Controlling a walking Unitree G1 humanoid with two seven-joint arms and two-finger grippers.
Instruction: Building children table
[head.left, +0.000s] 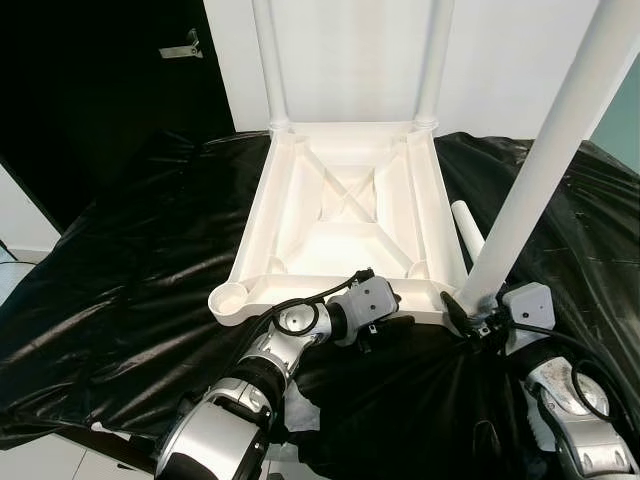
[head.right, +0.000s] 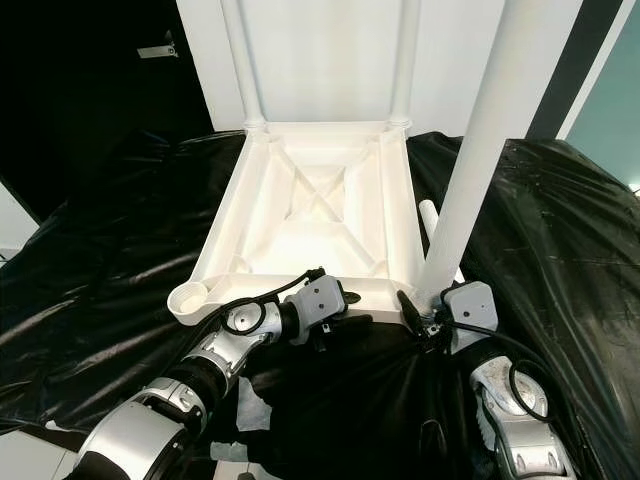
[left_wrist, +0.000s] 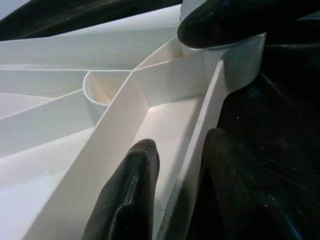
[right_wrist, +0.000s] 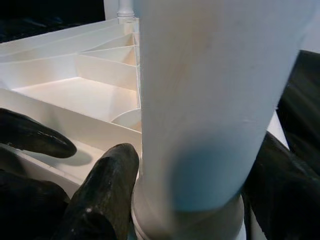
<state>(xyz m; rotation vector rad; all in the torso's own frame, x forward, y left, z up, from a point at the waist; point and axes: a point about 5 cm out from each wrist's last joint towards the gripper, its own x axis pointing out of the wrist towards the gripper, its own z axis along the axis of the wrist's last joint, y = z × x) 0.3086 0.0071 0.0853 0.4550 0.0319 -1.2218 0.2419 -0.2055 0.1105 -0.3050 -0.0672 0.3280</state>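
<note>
A white plastic table top (head.left: 258, 212) lies upside down on a black sheet. Two white legs (head.left: 270, 60) (head.left: 435, 55) stand upright in its far corners. My right gripper (head.left: 474, 320) is shut on a third leg (head.left: 545, 170), which leans slightly at the near right corner; its fingers (right_wrist: 102, 192) hug the leg's base just above the socket. My left gripper (head.left: 392, 326) is shut on the table top's near rim (left_wrist: 197, 145), one finger (left_wrist: 131, 197) inside and one outside. The near left corner socket (head.left: 231, 299) holds nothing. Another leg (head.left: 468, 228) lies on the sheet beside the right rim.
The black sheet (head.left: 130, 270) covers the whole work surface and hangs over its near edge. A white wall (head.left: 350, 50) stands behind, with a dark area (head.left: 90, 80) at the far left. A scrap of white paper (head.left: 300, 410) lies by my left arm.
</note>
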